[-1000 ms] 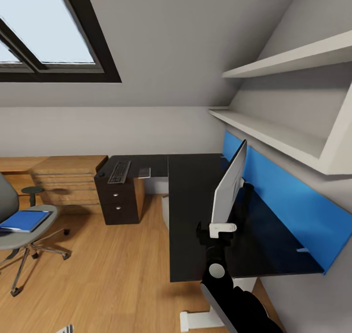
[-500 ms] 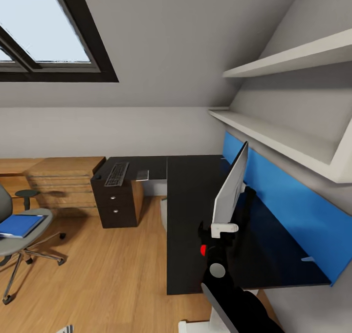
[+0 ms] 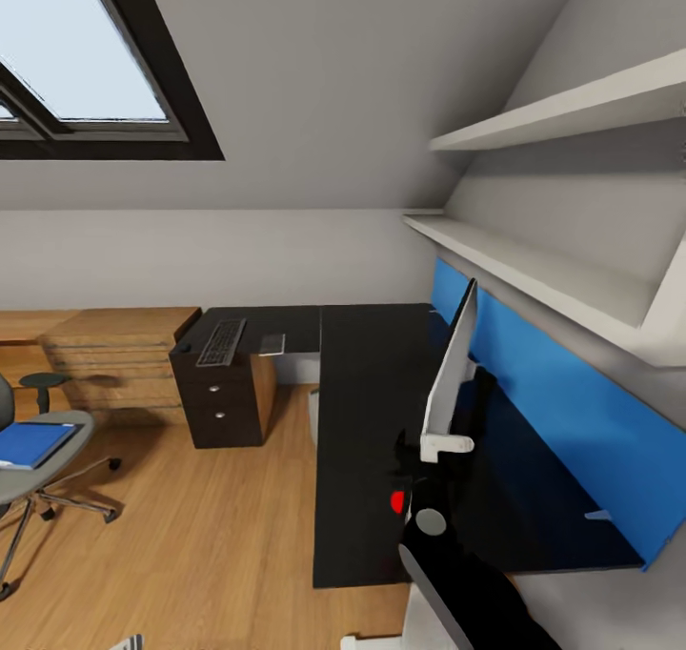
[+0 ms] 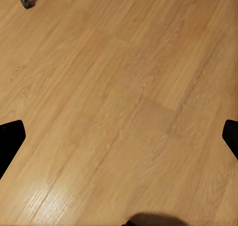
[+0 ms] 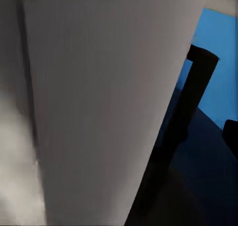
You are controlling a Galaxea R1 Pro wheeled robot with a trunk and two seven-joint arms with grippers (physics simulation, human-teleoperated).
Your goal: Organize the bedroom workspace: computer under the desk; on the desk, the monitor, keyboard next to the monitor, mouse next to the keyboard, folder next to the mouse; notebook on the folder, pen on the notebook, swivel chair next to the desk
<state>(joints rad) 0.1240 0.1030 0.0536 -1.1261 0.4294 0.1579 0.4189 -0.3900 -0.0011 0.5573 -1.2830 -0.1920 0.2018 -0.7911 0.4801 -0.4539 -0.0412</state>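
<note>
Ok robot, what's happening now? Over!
Right hand gripping monitor at the desk. Left hand open over floor. Folder on swivel chair. No blocker seen.

One table [image 3: 367, 364] showing, black, L-shaped. One monitor [image 3: 450, 374] standing on it. One keyboard [image 3: 221, 341] lying on table's far wing. Two silver knobs [image 3: 220, 401] showing on drawer fronts. One swivel chair [image 3: 38, 459] showing, carrying one blue folder [image 3: 30, 443]. One wooden chest of drawers [image 3: 119, 359] standing beyond. Two white wall shelves [image 3: 534, 269] hanging above blue panel [image 3: 572, 412]. One roof window [image 3: 76, 69] showing. One chair armrest showing near chest.
</note>
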